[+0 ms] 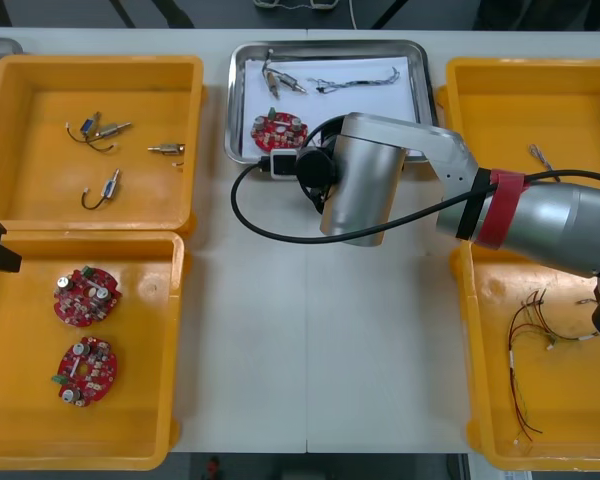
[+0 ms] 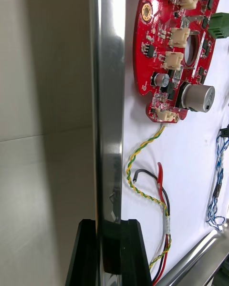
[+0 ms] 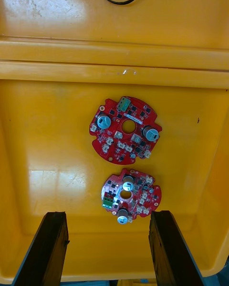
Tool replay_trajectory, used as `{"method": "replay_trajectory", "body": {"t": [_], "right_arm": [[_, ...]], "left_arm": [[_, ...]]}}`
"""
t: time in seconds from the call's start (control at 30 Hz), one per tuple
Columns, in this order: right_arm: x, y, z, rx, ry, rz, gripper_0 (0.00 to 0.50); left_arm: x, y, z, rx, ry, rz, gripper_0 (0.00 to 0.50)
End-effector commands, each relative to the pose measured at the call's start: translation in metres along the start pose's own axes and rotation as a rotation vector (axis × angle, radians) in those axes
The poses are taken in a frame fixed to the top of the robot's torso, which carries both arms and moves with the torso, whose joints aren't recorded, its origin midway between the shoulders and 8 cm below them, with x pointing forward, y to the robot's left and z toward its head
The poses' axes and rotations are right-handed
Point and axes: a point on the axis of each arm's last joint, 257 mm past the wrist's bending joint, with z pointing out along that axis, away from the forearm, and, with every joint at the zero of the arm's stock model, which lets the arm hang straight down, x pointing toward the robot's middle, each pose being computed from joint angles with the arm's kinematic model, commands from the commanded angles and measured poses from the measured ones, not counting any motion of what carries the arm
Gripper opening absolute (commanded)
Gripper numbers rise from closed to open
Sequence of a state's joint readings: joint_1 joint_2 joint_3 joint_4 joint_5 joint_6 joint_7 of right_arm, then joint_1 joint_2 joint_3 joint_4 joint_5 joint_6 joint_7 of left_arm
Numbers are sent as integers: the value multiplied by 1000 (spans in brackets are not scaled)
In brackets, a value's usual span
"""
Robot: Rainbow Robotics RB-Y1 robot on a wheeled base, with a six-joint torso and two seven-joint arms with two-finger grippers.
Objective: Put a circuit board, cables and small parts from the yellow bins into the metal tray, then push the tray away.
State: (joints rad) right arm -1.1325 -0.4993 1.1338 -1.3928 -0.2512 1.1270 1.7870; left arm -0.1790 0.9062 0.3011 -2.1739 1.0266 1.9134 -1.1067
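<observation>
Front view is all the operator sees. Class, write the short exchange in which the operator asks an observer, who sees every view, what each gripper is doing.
Operator: Is the right gripper holding anything?
Observer: Yes. It is shut on the tray rim, one finger inside and one outside.
Operator: And the left gripper?
Observer: It is open, over the bin that holds two boards.

bright even light, glare on the metal tray [image 2: 110,76] rim.
</observation>
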Motion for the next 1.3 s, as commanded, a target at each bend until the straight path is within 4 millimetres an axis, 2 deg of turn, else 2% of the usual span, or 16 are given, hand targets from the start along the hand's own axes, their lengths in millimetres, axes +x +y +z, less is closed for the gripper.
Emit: {"method": "replay_trajectory", "body": {"t": [0.03,0.5,0.57,0.6,0.63,0.67,0.7,0.73,0.93,1.1,1.3], "right_arm": [[-32,-53,-11,82,-63,5,0],[-30,-68,-3,106,-85,-16,0],[-29,-68,-2,107,-82,-22,203],[-29,-69,-3,108,-83,-22,252],[-28,-70,-3,109,-82,-22,329],[-29,-70,-3,108,-84,-22,364],[-29,-69,-3,107,-83,-22,364],[-29,-71,-3,109,-84,-21,424],[-29,-70,-4,87,-92,12,500],[-29,-64,-11,54,-92,61,500],[-33,-47,-33,4,-99,115,500]], "left_arm": [[-2,12,-14,-45,-21,98,500],[-2,12,-14,-45,-21,98,500],[-2,12,-14,-45,-21,98,500],[-2,12,-14,-45,-21,98,500],[-2,12,-14,-45,-21,98,500],[-2,12,-14,-45,-21,98,500],[-2,12,-14,-45,-21,98,500],[-2,12,-14,-45,-21,98,500],[-2,12,-14,-45,-21,98,500],[-2,12,-14,-45,-21,98,500],[-2,12,-14,-45,-21,98,500]]}}
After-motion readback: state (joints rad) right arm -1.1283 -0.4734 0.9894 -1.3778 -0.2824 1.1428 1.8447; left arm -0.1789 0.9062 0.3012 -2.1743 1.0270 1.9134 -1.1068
